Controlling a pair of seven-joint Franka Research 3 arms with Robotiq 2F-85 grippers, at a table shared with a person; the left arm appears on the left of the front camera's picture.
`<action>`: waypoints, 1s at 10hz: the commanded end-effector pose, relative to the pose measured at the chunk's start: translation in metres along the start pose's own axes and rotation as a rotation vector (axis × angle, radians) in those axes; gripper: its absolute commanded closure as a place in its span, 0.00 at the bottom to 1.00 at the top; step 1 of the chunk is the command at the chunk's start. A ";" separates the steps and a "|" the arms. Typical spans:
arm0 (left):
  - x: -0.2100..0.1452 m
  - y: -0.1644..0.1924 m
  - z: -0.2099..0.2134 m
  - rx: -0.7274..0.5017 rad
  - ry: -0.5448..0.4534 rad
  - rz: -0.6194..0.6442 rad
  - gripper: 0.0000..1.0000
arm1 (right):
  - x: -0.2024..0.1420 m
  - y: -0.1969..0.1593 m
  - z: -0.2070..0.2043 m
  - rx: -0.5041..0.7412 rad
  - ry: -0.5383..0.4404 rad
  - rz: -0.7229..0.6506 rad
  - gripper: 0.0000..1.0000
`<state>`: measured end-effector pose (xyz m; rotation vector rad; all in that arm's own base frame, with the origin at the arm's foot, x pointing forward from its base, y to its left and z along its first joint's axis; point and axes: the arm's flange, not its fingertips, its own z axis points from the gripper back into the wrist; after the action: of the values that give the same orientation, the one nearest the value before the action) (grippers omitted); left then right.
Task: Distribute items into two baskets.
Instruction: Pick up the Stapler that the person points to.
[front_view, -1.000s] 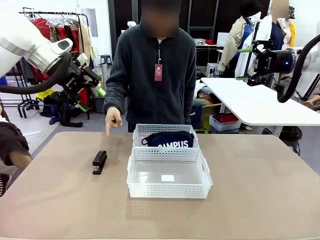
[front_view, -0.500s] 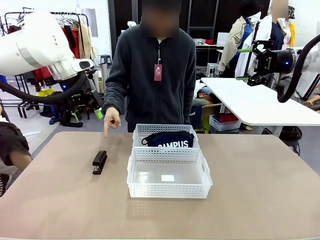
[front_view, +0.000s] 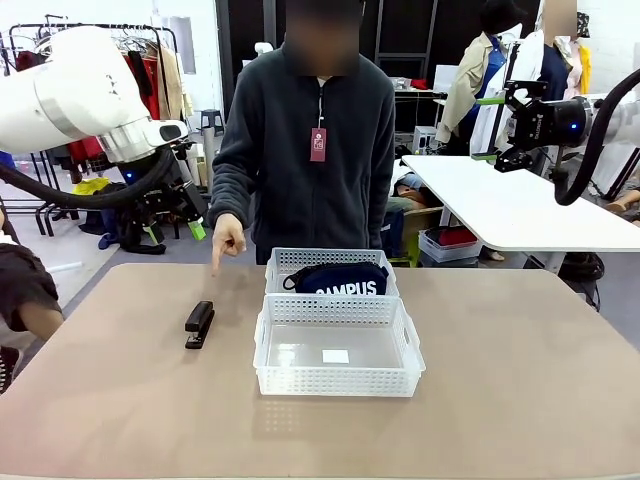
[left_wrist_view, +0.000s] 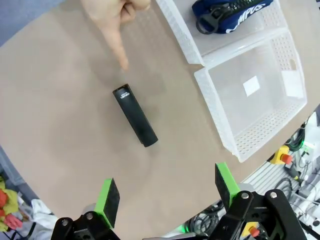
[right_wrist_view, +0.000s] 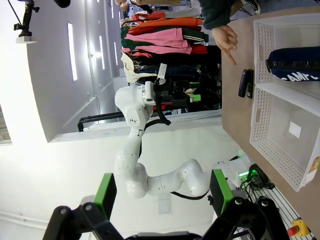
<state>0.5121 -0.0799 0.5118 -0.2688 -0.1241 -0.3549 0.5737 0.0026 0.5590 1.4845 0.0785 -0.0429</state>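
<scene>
A black stapler (front_view: 199, 324) (left_wrist_view: 135, 115) (right_wrist_view: 246, 83) lies on the tan table left of the two baskets. Across the table, a person's hand (front_view: 227, 240) (left_wrist_view: 116, 30) points a finger down at it. The navy "CAMPUS" pouch (front_view: 338, 279) (left_wrist_view: 232, 15) (right_wrist_view: 295, 62) lies in the far basket (front_view: 277, 262) (left_wrist_view: 175, 30). The near basket (front_view: 338, 382) (left_wrist_view: 260, 130) holds nothing but a white sticker on its bottom. My left gripper (front_view: 178, 218) (left_wrist_view: 167, 189) hangs open in the air above and behind the stapler. High at the right, well off the table, my right gripper (front_view: 490, 128) (right_wrist_view: 163, 192) is open too.
The person stands at the table's far edge behind the baskets. A white table (front_view: 520, 205) stands behind at the right, clothes racks (front_view: 110, 50) at the back left. Bare tabletop (front_view: 520, 380) lies right of and in front of the baskets.
My left arm has swung and lowered its gripper a little to the right, toward the person's pointing hand. The right arm, stapler, pouch and baskets have not moved.
</scene>
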 end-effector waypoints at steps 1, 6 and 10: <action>0.000 0.000 0.000 0.000 -0.001 -0.001 0.00 | 0.000 0.004 -0.001 0.018 -0.003 -0.006 0.00; 0.007 0.008 -0.062 0.300 0.014 0.257 0.00 | 0.000 0.004 -0.001 0.018 -0.003 -0.006 0.00; 0.007 0.022 -0.109 0.305 -0.037 0.367 0.00 | 0.000 0.004 -0.001 0.018 -0.003 -0.006 0.00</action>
<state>0.5329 -0.0880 0.4097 0.0080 -0.1449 0.0067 0.5737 0.0025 0.5590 1.4845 0.0785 -0.0430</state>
